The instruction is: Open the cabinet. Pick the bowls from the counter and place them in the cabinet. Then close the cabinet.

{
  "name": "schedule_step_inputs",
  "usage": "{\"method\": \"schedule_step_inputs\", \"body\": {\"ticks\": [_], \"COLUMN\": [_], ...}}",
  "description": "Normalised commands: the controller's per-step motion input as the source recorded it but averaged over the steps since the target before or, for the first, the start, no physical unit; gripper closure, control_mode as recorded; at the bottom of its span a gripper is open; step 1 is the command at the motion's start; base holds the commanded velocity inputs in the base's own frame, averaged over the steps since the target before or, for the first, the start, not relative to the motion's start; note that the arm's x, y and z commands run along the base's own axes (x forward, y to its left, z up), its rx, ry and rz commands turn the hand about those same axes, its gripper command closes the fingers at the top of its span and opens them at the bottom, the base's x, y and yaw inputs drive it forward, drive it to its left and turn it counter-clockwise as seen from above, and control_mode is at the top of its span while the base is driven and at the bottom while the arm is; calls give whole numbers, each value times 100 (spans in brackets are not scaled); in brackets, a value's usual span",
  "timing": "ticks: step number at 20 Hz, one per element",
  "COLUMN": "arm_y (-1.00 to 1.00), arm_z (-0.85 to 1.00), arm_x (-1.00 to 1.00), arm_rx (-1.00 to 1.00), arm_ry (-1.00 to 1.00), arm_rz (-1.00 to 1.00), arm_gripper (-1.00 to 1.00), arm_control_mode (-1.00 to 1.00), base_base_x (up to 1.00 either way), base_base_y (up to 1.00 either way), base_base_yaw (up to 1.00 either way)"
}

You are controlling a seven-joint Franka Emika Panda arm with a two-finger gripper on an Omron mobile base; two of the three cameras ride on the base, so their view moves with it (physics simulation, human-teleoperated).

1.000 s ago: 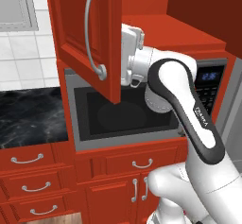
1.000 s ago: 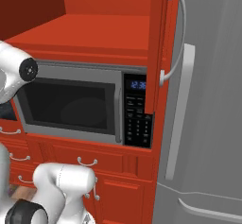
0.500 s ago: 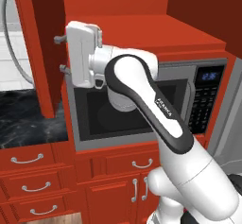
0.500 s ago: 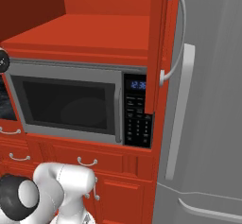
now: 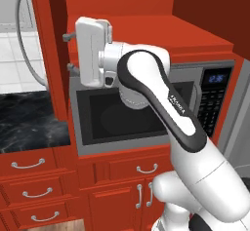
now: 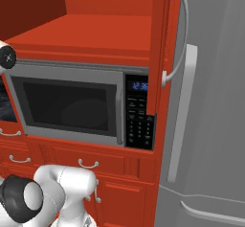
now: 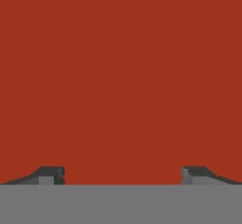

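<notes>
Red kitchen joinery all round, black white-veined counter [image 5: 29,127] at lower left of the left base view, red drawers [image 5: 30,164] beneath it. Built-in microwave [image 6: 72,104] set under the cabinet [image 6: 95,34], whose red interior floor lies bare above it. Both cabinet doors swung wide: left door [image 5: 46,54] edge-on near the counter's right end, its curved silver handle [image 5: 22,40] on the far side; right door [image 6: 160,44] edge-on against the grey fridge [image 6: 210,101], its handle [image 6: 179,34] curving outward. Gripper [image 5: 68,52] raised in front of the cabinet's lower left corner, just beside the left door's inner face, pointing at it. Jaws spread wide, holding nothing; in the hand view, two dark fingertips [image 7: 49,175] far apart against flat red panel. No bowls anywhere on the visible stretch of counter.
</notes>
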Motion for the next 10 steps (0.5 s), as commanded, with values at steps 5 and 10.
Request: {"method": "schedule_step_inputs", "body": {"ticks": [5,10], "arm_y": [-57,-65], "arm_z": [5,0], "arm_x": [-5,0], "arm_rx": [-10,-18], "arm_ry": [0,0], "arm_rz": [-1,-8], "arm_gripper": [-100,-100], "arm_control_mode": [-100,-100], "base_base_x": [0,0], "base_base_y": [0,0], "base_base_yaw": [0,0]}}
